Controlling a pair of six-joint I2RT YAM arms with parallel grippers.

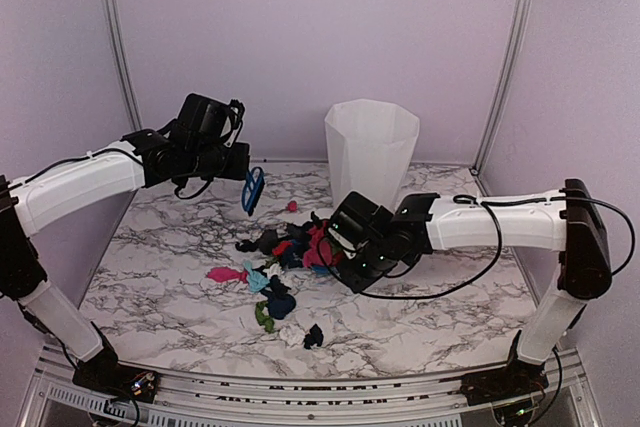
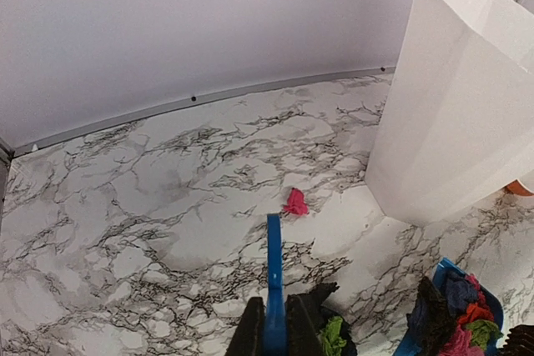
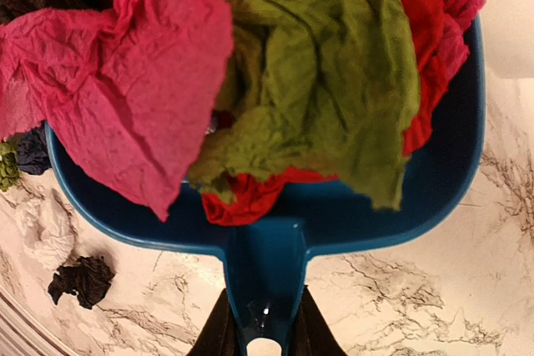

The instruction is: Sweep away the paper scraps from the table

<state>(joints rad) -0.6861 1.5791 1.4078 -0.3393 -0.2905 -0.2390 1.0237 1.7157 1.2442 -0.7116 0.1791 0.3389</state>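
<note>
Right claw low around dustpan handle

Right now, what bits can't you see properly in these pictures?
- Top view: the inside of the bin, hidden by its own wall.
- Right wrist view: the floor of the dustpan, covered by scraps.
- Left wrist view: the head of the brush, seen edge-on as a thin blue strip.
- Right wrist view: most of the right gripper, cut off by the bottom edge.
</note>
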